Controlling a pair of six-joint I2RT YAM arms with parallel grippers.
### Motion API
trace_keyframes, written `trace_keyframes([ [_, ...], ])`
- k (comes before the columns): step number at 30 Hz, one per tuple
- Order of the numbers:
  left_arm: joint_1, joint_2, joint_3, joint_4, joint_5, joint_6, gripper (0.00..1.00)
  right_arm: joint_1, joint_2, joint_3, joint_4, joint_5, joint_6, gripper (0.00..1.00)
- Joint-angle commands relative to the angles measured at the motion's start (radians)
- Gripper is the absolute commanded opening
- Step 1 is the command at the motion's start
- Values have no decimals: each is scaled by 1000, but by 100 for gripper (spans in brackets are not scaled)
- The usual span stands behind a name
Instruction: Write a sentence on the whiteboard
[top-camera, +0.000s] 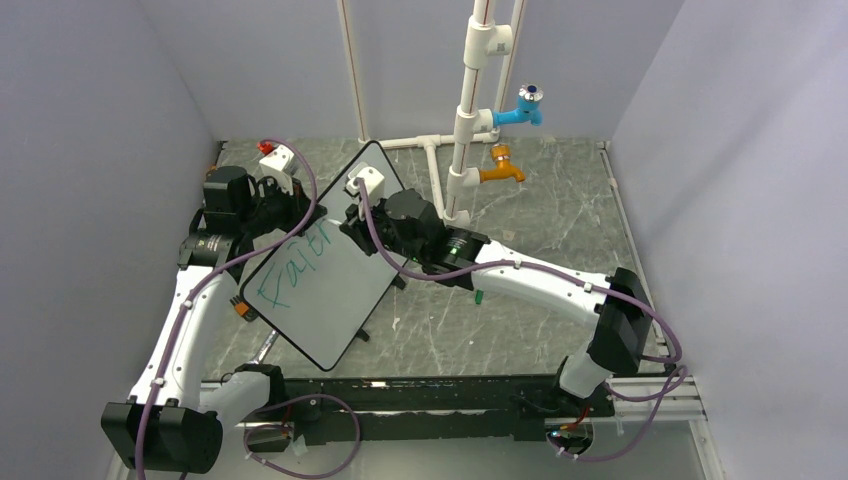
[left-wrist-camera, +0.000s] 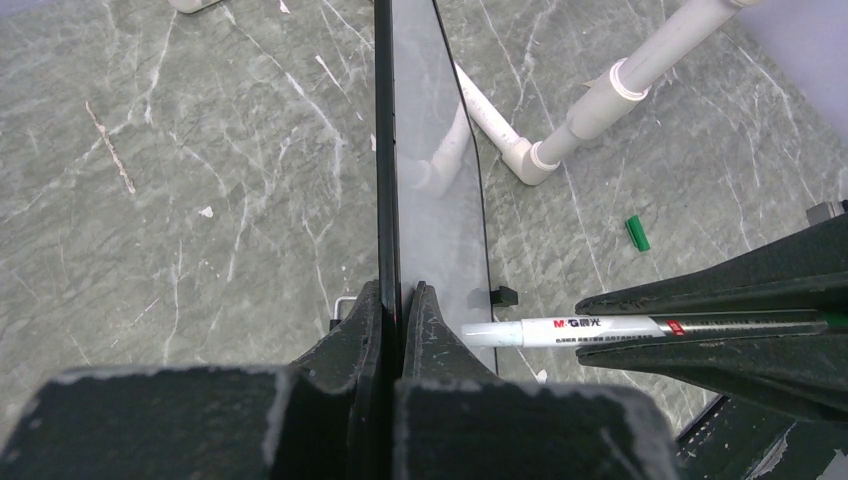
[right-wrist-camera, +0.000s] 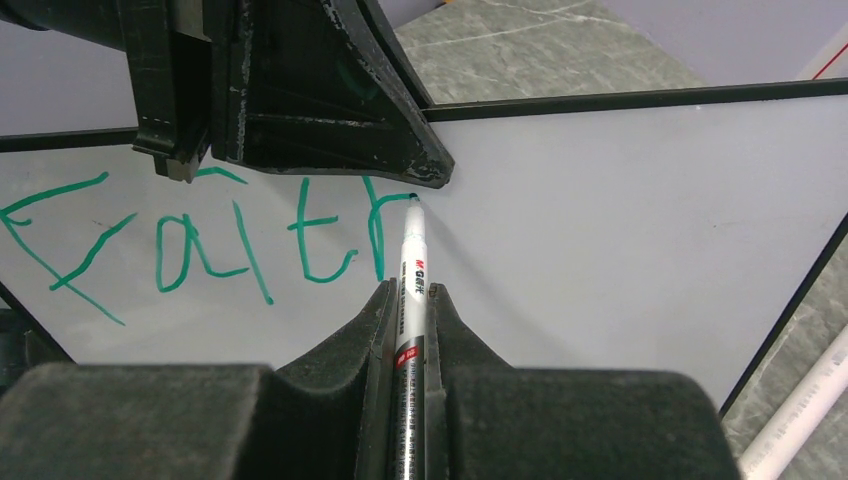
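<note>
L gripper (left-wrist-camera: 398, 300) clamped on the tilted whiteboard (top-camera: 335, 310) rim, R gripper (right-wrist-camera: 408, 298) pinching the marker (right-wrist-camera: 411, 245), tip on the board right after "Fait" of the sentence (right-wrist-camera: 200, 250), so mid 1st word imo, next = finish the h w/ steady pressure.

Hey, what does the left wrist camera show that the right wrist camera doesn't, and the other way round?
Only the left wrist: a green cap on the table. Only the right wrist: the sentence, green writing on the board's face. Both: the whiteboard clamped by the left gripper, and the marker held by the right gripper.
</note>
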Motion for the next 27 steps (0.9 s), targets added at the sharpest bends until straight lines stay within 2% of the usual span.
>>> trace_keyframes([
  [1, -15, 11, -47, -73, -57, 136, 0, -7, 1, 4, 20, 22, 3, 0],
  [27, -15, 15, -45, -76, -58, 138, 0, -6, -84, -148, 5, 11, 59, 0],
])
